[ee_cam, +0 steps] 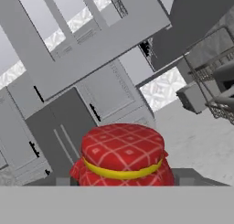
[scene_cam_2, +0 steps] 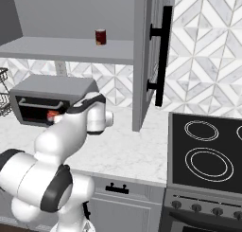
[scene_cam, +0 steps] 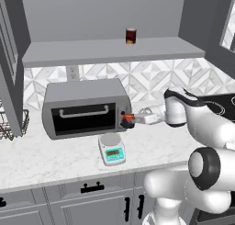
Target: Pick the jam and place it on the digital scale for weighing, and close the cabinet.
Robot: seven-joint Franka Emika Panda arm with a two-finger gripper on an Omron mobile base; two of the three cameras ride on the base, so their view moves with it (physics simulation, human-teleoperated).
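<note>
The jam, a small jar with a red checked top, is held in the pincer. The white digital scale is seen below it. The grey cabinet is left open, above the toaster oven.

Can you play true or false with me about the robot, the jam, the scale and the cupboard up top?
1. The jam is sitting on the digital scale. False: the gripper holds it in the air above the counter, beside the toaster oven.
2. The cabinet door is open. True.
3. The scale's platter has nothing on it. True.
4. The can stands on the counter. False: it stands on the cabinet shelf.
5. The jam's top is red. True.
</note>
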